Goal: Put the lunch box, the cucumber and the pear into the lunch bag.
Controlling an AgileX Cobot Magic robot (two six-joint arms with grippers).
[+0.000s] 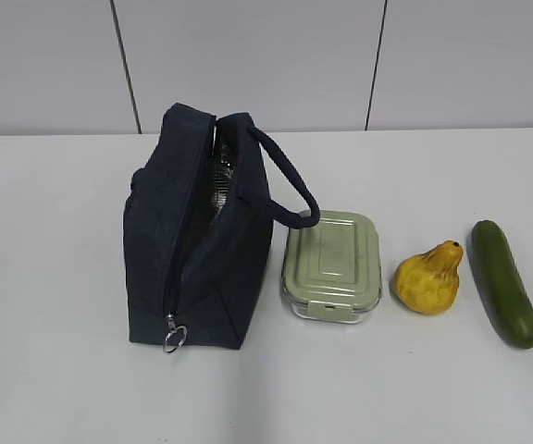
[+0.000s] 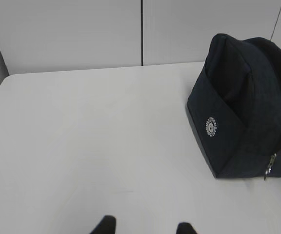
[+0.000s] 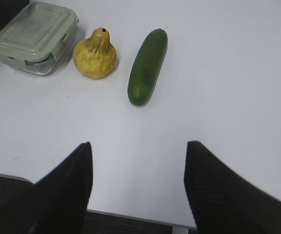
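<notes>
My right gripper [image 3: 138,187] is wide and empty. The cucumber [image 3: 147,66] looks smooth and slippery, so I'd grab its middle.

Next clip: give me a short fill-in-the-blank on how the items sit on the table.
1. The lunch bag stands with its zipper ____.
2. Between the lunch box and the cucumber lies the ____.
3. The lunch box's lid is ____ in colour.
4. The right claw holds ____.

Missing words: open; pear; green; nothing
</notes>
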